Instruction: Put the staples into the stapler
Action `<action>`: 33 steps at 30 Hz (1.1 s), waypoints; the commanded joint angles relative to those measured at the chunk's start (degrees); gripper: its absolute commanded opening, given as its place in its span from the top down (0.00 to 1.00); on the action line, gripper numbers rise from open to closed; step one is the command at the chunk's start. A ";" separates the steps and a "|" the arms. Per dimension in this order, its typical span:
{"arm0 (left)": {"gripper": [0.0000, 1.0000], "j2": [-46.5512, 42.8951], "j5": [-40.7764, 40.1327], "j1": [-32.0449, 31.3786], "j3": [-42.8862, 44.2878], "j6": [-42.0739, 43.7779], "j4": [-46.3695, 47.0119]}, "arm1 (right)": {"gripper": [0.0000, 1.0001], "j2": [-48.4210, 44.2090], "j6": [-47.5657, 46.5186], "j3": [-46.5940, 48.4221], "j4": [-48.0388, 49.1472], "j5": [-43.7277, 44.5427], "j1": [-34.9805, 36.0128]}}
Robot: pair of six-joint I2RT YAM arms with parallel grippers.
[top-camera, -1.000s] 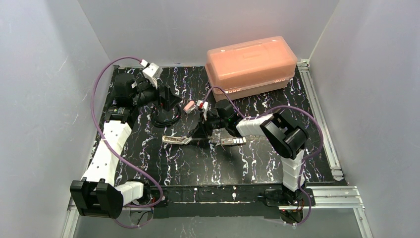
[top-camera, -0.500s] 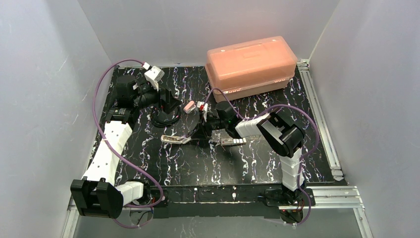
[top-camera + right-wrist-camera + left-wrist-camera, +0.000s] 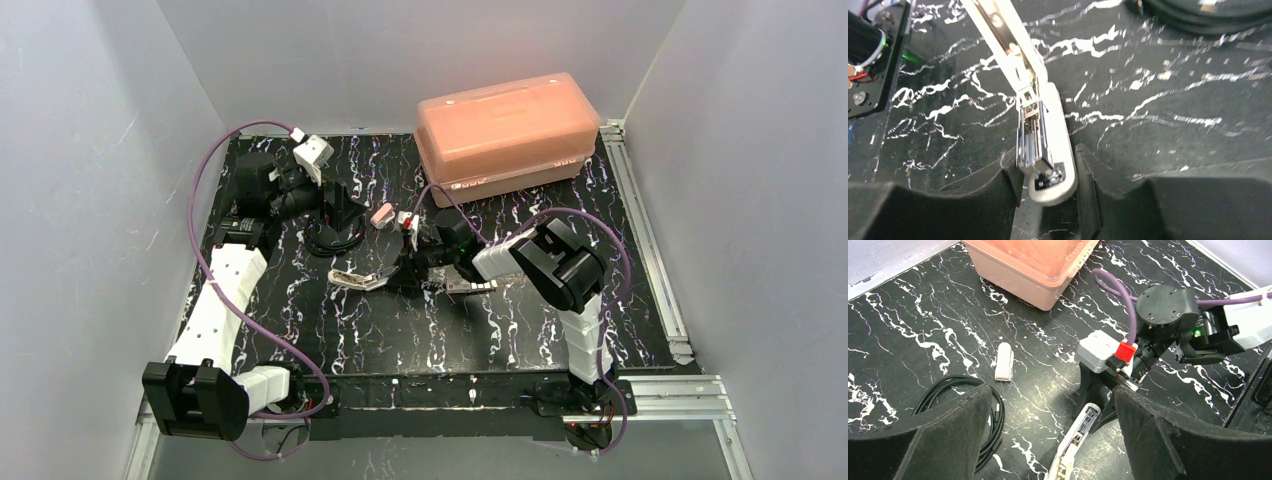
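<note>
The stapler (image 3: 1053, 155) lay swung open near the middle of the bench (image 3: 420, 340), its top arm folded out to the left so the silvery channel faced up, presumably to take a strip. The right claw (image 3: 1047, 170) was opening around the stapler's hinge end, a pad to each side. Just right of that claw lay a pale strip (image 3: 472, 285) that may have been the staples; it was too small to tell. The left claw (image 3: 1050, 395) hung released and wide, holding nothing, above a black cable coil (image 3: 963, 405) on the far left. A small pinkish block (image 3: 381, 215) sat just beyond the stapler, and an orange lidded box (image 3: 505, 125) crowded the far right edge. The near side looked the freest way in.
</note>
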 commanded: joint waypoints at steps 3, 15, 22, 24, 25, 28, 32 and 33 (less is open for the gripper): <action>0.09 -1.13 1.58 0.34 -0.32 1.52 -1.80 | 0.48 2.64 -1.38 -1.81 -1.10 0.53 0.29; 0.09 0.03 1.90 0.31 -0.84 5.03 -3.49 | 0.40 -0.35 -2.36 -2.01 -3.58 2.75 0.30; 0.05 3.06 2.90 0.26 0.31 9.52 -5.91 | 0.26 -11.33 -12.00 0.59 -21.89 8.70 -0.22; 0.05 5.43 2.48 0.18 1.24 10.35 -6.16 | 0.24 -14.21 -13.29 1.05 -27.13 9.70 -1.24; 0.05 6.81 1.37 -0.10 1.72 10.71 -6.10 | 0.24 -15.72 -13.66 0.87 -29.52 9.79 -2.25; 0.06 12.44 -3.55 -1.90 4.32 11.67 -5.90 | 0.23 -19.86 -14.99 0.44 -34.51 9.38 -4.15; 0.08 21.94 -13.19 -6.08 11.62 14.70 -8.55 | 0.24 -25.01 -17.22 0.81 -42.26 7.71 -6.87; 0.09 24.79 -15.70 -7.28 13.90 15.24 -9.84 | 0.24 -26.21 -17.42 0.69 -43.82 7.43 -7.55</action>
